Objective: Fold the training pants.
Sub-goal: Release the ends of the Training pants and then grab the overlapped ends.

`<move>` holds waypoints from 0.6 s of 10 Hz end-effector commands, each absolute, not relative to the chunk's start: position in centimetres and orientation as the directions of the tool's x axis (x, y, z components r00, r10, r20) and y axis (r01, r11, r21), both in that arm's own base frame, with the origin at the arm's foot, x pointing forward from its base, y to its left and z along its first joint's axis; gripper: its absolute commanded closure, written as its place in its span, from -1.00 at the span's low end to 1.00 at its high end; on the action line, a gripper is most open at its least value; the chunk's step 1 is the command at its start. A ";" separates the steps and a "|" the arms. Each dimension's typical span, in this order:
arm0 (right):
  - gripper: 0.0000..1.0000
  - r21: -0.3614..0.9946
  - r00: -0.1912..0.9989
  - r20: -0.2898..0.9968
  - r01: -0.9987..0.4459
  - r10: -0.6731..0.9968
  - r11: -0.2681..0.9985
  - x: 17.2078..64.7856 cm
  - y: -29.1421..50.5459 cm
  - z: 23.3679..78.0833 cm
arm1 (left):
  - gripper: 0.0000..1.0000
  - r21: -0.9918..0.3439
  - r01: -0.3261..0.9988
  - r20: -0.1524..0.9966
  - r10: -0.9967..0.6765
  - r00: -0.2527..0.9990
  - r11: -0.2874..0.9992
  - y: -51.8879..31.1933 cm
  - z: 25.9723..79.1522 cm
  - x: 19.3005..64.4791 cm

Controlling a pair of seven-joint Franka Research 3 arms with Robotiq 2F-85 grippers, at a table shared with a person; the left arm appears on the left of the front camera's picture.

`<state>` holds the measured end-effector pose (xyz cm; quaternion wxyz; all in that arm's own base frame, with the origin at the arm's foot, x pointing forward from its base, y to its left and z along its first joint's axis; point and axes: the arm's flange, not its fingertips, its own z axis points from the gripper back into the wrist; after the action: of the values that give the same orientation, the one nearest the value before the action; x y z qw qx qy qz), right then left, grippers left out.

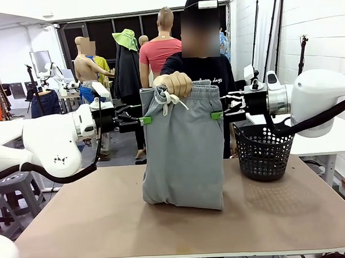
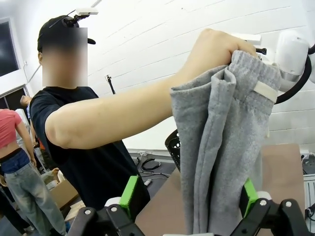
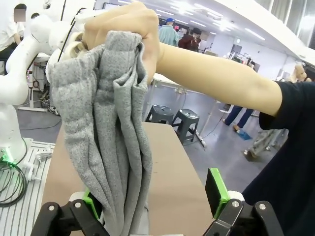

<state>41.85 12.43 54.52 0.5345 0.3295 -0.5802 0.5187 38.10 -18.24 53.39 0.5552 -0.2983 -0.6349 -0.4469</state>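
Grey jersey hangs in the middle of the scene: the training pants are held up by the person's hand, which bunches the gathered waistband in a fist. The off-white drawstring dangles just below the knuckles. The cloth drops straight down, and its lower fold appears to rest on the brown tabletop.

The left end effector reaches in level at the pants' left edge, just under the waistband. From its wrist camera the jaws stand wide apart. The grey fabric hangs between the two green pads, closer to one of them, and nothing is pinched.

The right end effector comes in at the same height on the opposite edge. Its jaws are spread wide too, and the folds of cloth hang beside one green pad rather than clamped between the pair.

A black mesh basket stands on the tabletop to the right of the pants, near them but not touching.
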 end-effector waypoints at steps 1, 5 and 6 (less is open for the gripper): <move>-1.00 -0.204 -0.180 0.974 -0.959 0.136 0.195 41.8 12.9 54.5 | -1.00 0.188 0.905 0.982 -0.099 -0.162 0.383 -17.8 53.6 38.4; -1.00 -0.192 -0.175 0.977 -0.972 0.123 0.137 42.5 13.2 54.7 | -1.00 0.226 0.927 0.973 -0.120 -0.199 0.299 -18.3 54.5 39.4; -1.00 -0.184 -0.166 0.976 -0.975 0.138 0.126 42.7 13.1 54.8 | -1.00 0.238 0.934 0.969 -0.123 -0.212 0.265 -18.5 54.9 39.5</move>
<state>41.89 12.85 54.42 0.5151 0.3756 -0.5575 0.5318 38.48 -18.93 54.26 0.5474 -0.3337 -0.6005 -0.4779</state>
